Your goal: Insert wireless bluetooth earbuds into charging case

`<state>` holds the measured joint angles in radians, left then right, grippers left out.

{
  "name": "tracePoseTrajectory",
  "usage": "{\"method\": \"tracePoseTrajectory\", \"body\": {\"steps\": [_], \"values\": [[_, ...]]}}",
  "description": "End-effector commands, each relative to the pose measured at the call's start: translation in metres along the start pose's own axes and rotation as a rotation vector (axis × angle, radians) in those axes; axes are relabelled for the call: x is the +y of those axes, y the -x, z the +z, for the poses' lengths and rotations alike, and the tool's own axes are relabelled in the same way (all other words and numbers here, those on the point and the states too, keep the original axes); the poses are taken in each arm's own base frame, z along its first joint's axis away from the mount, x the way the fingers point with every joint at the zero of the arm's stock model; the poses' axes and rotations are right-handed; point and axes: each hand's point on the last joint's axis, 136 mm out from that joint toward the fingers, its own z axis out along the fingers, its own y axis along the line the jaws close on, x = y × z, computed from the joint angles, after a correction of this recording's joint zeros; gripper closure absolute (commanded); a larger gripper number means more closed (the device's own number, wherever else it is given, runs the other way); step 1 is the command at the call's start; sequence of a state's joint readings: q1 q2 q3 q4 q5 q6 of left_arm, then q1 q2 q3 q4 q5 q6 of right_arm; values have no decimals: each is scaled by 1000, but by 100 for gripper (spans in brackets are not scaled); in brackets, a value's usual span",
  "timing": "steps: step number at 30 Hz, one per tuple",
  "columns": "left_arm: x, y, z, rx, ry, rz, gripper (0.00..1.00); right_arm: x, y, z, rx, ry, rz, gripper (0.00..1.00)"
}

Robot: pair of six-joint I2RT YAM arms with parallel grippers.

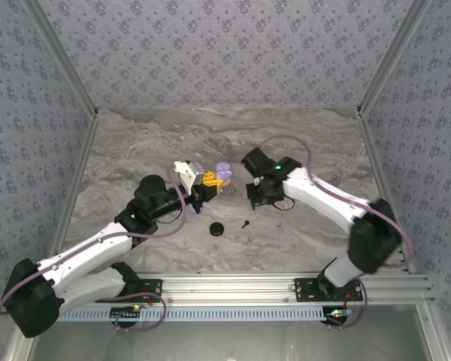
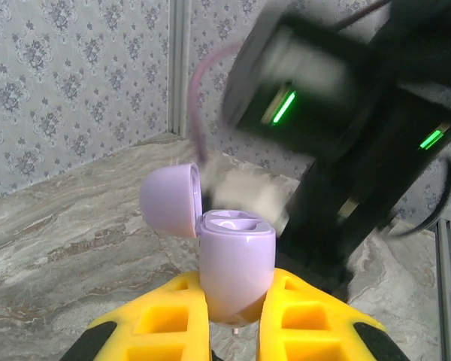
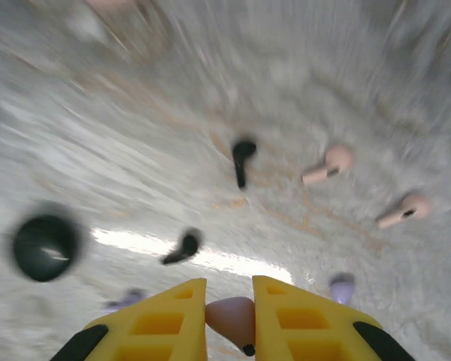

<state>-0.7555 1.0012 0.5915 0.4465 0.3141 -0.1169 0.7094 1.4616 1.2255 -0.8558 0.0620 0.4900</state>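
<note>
Firmly, left fingers (image 2: 169, 320) clamp lilac case (image 2: 237, 259), right fingers (image 3: 165, 323) lilac earbud (image 3: 231, 314).

Reaching with the left arm (image 1: 98, 244) from the near-left corner of the table (image 1: 135, 143) toward its middle, elbow bent low, wrist roughly level. Clamping with the left gripper (image 1: 213, 179) tight on the lilac case (image 2: 237, 256), yellow fingers (image 2: 173, 320) pressed to either side of its lower half, carried clear above the table. Rising with the right arm (image 1: 323, 199) from the near-right corner to a raised elbow beside the right edge, and from there running inward to the table's middle. Pointing the right gripper (image 1: 260, 194) down at the tabletop, just right of the left one and apart from it. Pinching a lilac earbud (image 3: 231, 314) between the closed tips.
</note>
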Motion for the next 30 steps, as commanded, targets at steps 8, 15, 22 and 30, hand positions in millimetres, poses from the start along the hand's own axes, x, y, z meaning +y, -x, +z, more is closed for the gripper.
{"method": "tracePoseTrajectory", "body": {"steps": [8,15,22,30], "values": [[-8,15,20,-63,-74,-16,96,34,64,-153,-561,367,90,79],[-11,17,28,-72,-109,-42,96,60,77,-190,-708,486,74,79],[-12,18,29,-79,-118,-56,96,79,74,-166,-682,510,64,79],[-13,21,28,-86,-123,-54,96,86,72,-151,-657,515,61,79]]}}
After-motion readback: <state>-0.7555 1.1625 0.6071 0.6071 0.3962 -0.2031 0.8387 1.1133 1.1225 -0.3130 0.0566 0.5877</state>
